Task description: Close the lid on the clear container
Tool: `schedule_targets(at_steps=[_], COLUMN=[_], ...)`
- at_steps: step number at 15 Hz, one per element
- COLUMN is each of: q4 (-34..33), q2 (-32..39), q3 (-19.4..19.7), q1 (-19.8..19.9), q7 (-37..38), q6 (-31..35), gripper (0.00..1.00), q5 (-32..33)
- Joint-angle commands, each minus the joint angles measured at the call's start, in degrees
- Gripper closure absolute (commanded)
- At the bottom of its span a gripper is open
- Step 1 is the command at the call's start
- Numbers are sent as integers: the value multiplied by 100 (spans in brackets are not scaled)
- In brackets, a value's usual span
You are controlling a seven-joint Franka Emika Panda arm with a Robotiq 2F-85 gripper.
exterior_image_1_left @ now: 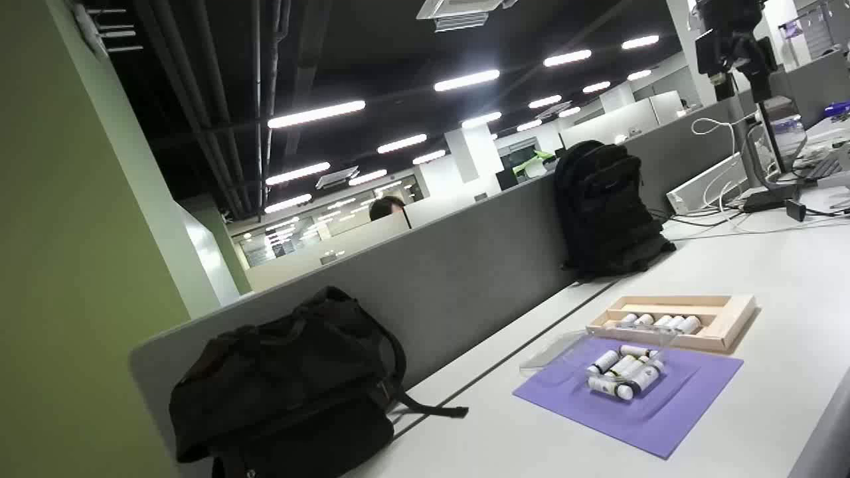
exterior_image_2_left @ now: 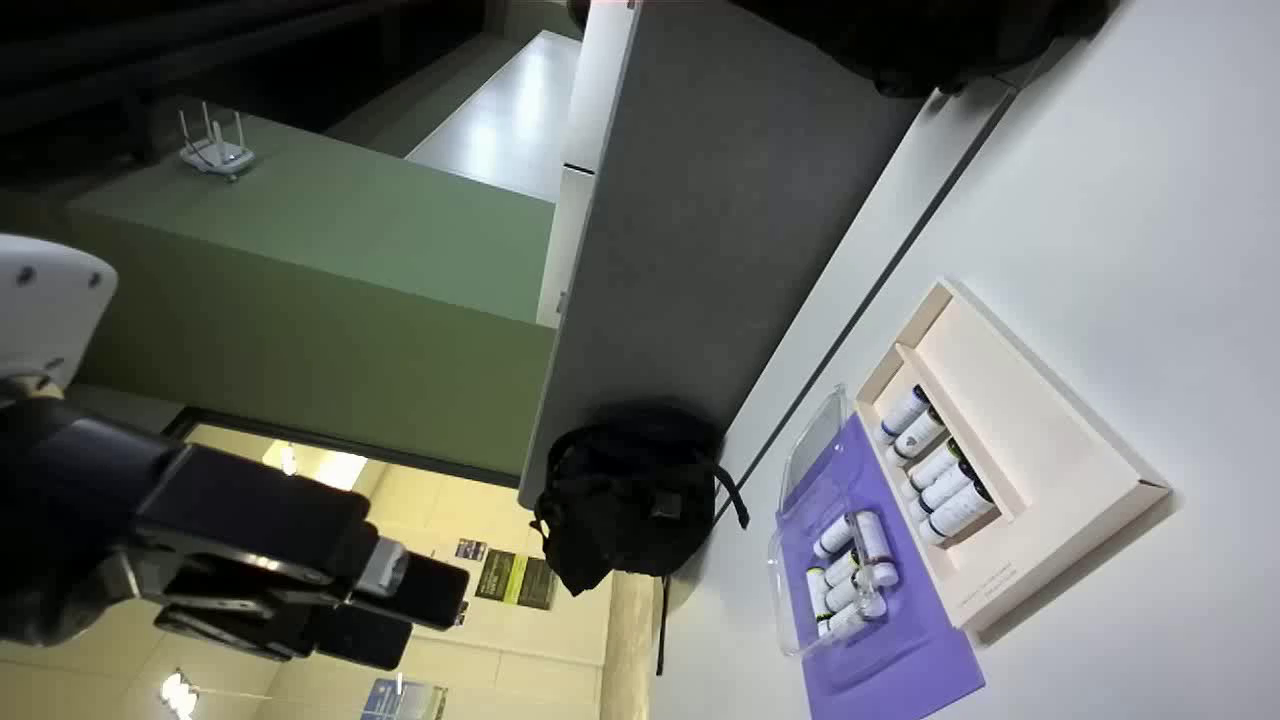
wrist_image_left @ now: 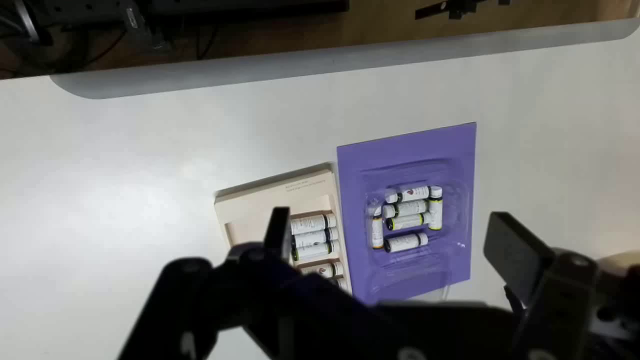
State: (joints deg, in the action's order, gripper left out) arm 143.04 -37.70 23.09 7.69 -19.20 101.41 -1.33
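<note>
In an exterior view: clear container [exterior_image_2_left: 793,595] on a purple sheet [exterior_image_2_left: 895,692], just left of the wooden tray [exterior_image_2_left: 1050,430]. Lid [exterior_image_2_left: 815,450] lying back on the far side, not over the bottles [exterior_image_2_left: 872,540]. Looks joined along that side; hinge too faint to confirm. Step in hand, as I judge it: get to the lid's outer edge. Hand [exterior_image_2_left: 418,620] off at left, well apart from the container; its fingers [exterior_image_2_left: 430,590] overlap from here, so the gap reads poorly.

In an exterior view: lid lies left of the container, toward the grey divider [exterior_image_1_left: 478,285], outer end reaching past the sheet over the tabletop [exterior_image_1_left: 797,292]. Flat or slightly raised, uncertain. Best approach, I think: low from the divider side, one finger hooked under that edge, then a slow arc rightward over the bottles and down to the rim. Finish by pressing along the free edge. Light plastic will probably skid if shoved sideways; clear edges are easy to misjudge.

Wrist view: hand spread wide, gripping nothing, touching nothing I can make out. Tray shows behind the left finger; container lies below the gap, well apart. Lid seems partly covered by the hand's dark body. Line up on it before descending, I'd reckon.
</note>
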Motion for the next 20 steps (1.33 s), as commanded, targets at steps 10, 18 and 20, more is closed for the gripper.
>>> schedule_targets(at_steps=[10,18,20], q4=[-179,-2058,-2699], q2=[306,2999,3700], q3=[-73,223,-174], q1=[52,-880,-573], q7=[-83,-642,-746], q6=[100,969,973], gripper=[0,0,0], q5=[-204,-1529,-1813])
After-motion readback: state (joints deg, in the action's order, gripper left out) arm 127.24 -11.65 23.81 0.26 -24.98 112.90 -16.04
